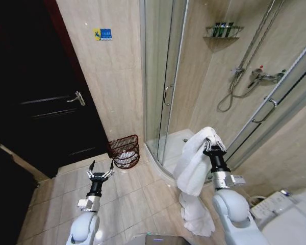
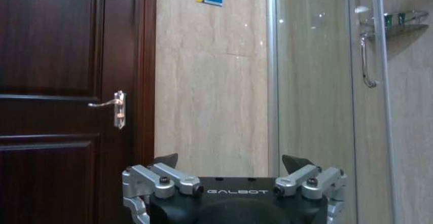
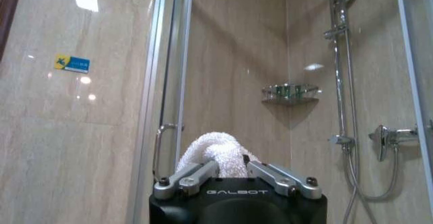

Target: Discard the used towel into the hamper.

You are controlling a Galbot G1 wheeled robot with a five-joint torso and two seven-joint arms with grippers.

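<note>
Towel (image 1: 194,163) clamped in raised right end effector (image 1: 214,148); left end effector (image 1: 101,168) spread.

The towel (image 1: 196,163) is white and fluffy, bunched into a thick fold at its top and hanging in a long loose drape whose lower end trails near the floor tiles. Its top is clamped in the right pincer (image 1: 212,146), raised in front of the shower enclosure; from the right wrist view a rounded loop of the terry cloth (image 3: 213,152) bulges up between the closed fingers.

The hamper (image 1: 124,151) is a small round dark red-brown openwork basket, wider at the rim than the base. It stands upright on the floor against the beige wall, between the dark door and the shower glass, well apart from the towel, with something pale lying inside it.
</note>
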